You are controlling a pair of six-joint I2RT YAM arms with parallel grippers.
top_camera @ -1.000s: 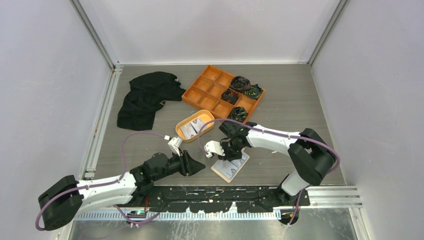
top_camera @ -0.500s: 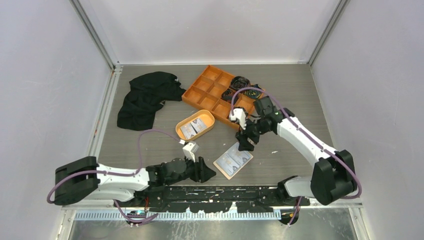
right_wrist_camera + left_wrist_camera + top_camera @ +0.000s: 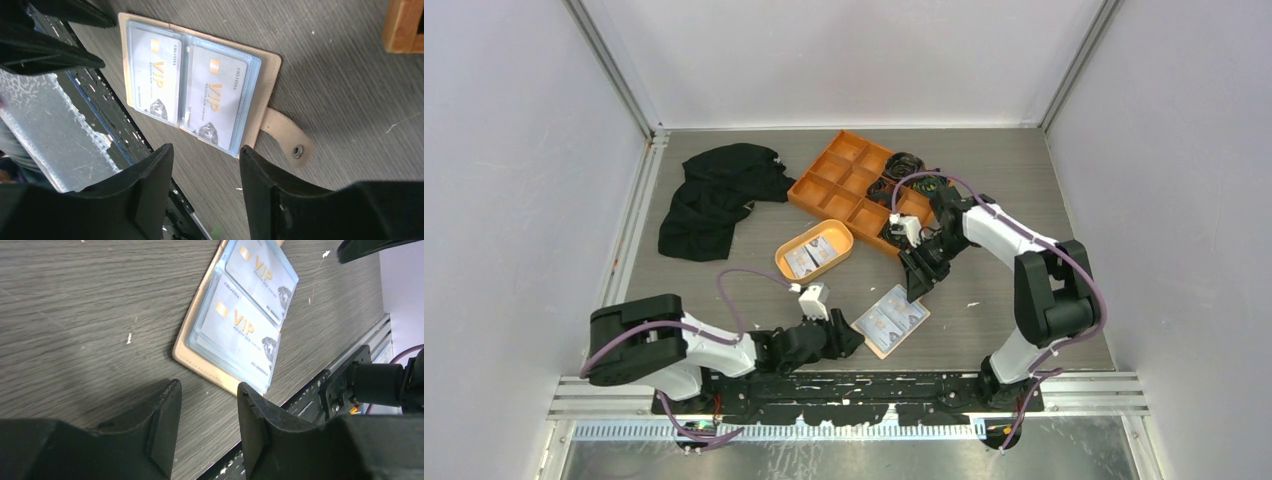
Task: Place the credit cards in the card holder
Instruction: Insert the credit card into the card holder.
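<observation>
The beige card holder (image 3: pixel 890 320) lies open on the table near the front, with two white VIP credit cards (image 3: pixel 186 89) in its clear slots and its snap tab (image 3: pixel 288 140) spread out. It also shows in the left wrist view (image 3: pixel 235 320). More cards (image 3: pixel 812 254) lie in the oval orange dish (image 3: pixel 788 270). My left gripper (image 3: pixel 852 345) is open and empty, low on the table just left of the holder. My right gripper (image 3: pixel 916 283) is open and empty, above the holder's far right side.
A large orange divided tray (image 3: pixel 834 186) with dark coiled items stands at the back. A black cloth (image 3: pixel 714 195) lies at the back left. The metal rail (image 3: pixel 874 385) runs along the near edge.
My right gripper lifted off the card holder and swung back toward the tray. My left arm folded in, sliding its gripper right along the front edge toward the holder.
</observation>
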